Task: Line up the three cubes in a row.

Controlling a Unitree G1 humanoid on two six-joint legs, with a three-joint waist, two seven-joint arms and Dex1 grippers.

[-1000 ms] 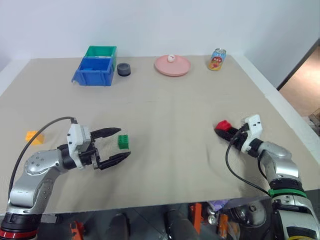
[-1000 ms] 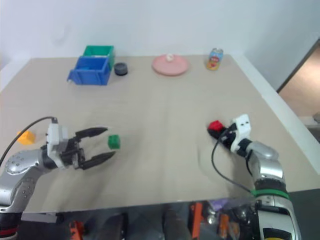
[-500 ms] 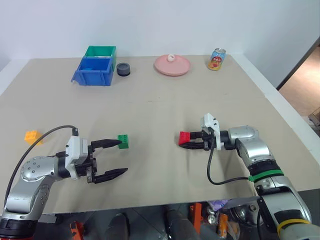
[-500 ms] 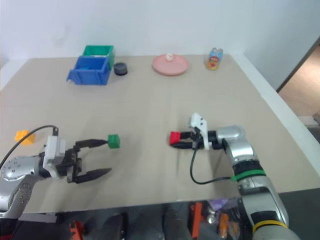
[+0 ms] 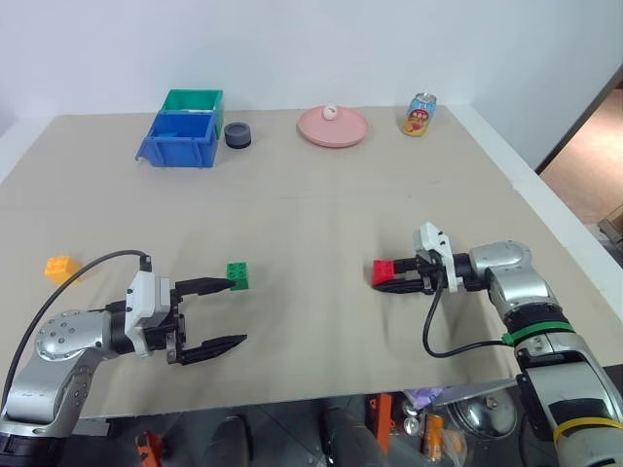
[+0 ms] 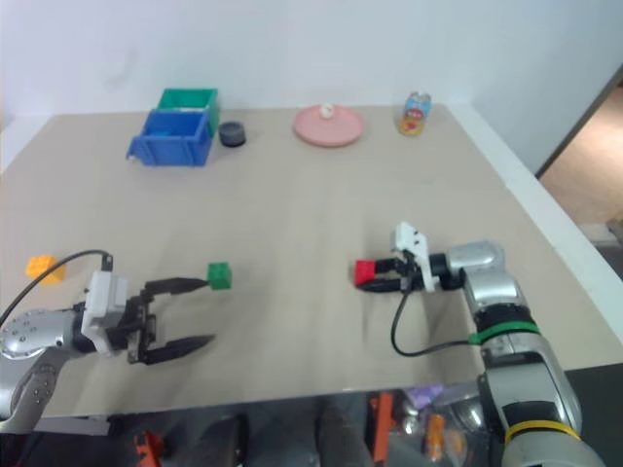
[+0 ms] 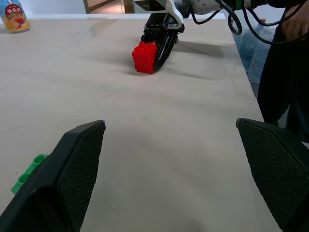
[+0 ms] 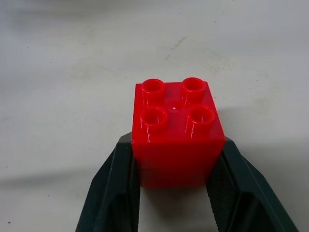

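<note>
A: Where's the red cube (image 8: 177,137)?

B: Clamped between the right gripper (image 5: 397,279)'s two black textured fingers, studs up, glossy plastic with four round studs; it sits low over the beige table (image 5: 321,204), right of centre; whether it touches the cloth-like surface I cannot tell.

A: And the green cube (image 5: 238,276)?

B: On the table left of centre, small and square, just at the tip of the far finger of the left gripper (image 5: 220,313); that gripper is spread wide with nothing between its knurled black pads; the cube lies beside the finger, not between the two.

A: The third?

B: The yellow-orange cube (image 5: 60,267) rests near the table's left edge, well apart from the others.

A: Further back?

B: A blue bin (image 5: 178,139) with a green bin (image 5: 193,99) touching behind it; a dark round puck (image 5: 237,134) just beside them; a pink plate (image 5: 333,127) bearing a small pale ball; a printed can (image 5: 421,114) standing upright.
</note>
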